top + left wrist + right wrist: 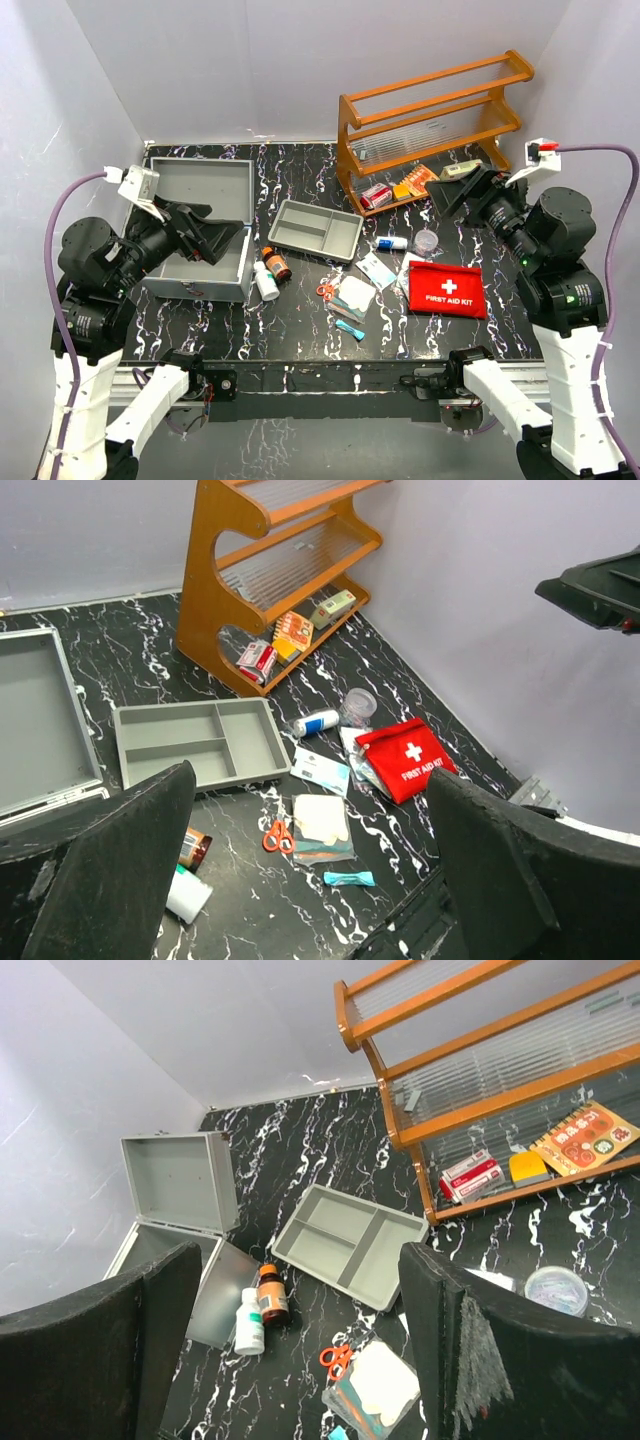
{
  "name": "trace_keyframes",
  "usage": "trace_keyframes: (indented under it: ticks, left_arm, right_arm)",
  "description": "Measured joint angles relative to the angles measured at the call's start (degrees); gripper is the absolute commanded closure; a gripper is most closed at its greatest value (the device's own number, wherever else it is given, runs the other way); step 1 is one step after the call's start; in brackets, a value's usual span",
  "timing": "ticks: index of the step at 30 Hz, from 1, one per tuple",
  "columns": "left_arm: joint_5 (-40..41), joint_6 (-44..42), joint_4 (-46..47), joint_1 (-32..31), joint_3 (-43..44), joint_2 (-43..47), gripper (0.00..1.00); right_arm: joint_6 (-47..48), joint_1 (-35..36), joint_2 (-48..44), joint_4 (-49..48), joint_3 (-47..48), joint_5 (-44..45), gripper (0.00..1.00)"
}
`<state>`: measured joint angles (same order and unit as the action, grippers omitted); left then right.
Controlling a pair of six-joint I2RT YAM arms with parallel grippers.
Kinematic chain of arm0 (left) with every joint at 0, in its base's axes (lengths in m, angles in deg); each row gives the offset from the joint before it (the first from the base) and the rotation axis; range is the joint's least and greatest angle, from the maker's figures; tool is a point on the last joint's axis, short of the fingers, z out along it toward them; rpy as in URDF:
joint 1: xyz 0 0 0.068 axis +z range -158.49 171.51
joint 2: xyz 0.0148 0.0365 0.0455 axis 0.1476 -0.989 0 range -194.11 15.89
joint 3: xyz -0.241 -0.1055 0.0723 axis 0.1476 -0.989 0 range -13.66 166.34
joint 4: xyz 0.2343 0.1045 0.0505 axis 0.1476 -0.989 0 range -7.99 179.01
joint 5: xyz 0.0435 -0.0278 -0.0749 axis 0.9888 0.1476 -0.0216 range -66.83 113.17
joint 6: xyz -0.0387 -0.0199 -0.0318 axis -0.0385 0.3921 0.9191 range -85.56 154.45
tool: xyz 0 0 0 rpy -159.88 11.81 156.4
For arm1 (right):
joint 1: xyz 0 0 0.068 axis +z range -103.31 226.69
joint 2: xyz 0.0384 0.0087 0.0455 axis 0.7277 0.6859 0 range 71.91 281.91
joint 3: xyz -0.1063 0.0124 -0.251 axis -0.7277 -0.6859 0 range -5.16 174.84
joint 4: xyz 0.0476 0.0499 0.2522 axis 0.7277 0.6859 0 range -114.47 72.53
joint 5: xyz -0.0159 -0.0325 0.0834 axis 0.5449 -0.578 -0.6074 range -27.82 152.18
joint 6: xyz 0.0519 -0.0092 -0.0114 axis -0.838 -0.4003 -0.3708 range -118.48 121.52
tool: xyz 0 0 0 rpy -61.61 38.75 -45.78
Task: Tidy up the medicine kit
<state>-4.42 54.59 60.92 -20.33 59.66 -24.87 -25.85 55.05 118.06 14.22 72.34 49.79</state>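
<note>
A grey open case lies at the left, with a grey divided tray beside it. An amber bottle and a white bottle lie by the case's right edge. Orange scissors, a gauze bag, a teal packet, a white packet, a small white tube, a clear round pot and a red first aid pouch lie on the black table. My left gripper hangs open and empty above the case. My right gripper is open and empty, raised near the shelf.
A wooden shelf stands at the back right; small boxes and packets lie on its lowest level. White walls close the table on three sides. In the left wrist view the tray and pouch lie beyond my fingers.
</note>
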Motion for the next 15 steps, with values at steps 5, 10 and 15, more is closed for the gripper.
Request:
trace_keyframes:
  ticks: [5,10,15]
  left_arm:
    - [-1.6,0.9,0.7,-0.3,-2.2,0.2,0.01]
    - [-2.0,1.3,0.7,-1.8,-5.1,-0.3,0.01]
    - [-5.0,3.2,1.6,-2.9,-11.4,-2.2,0.06]
  right_arm:
    - [-0.4,-0.2,-0.3,-0.3,-2.1,0.6,0.21]
    - [-1.6,-0.2,-0.7,-0.5,-4.9,1.8,0.22]
    - [-2.6,-0.2,0.6,-2.3,-9.8,1.2,0.25]
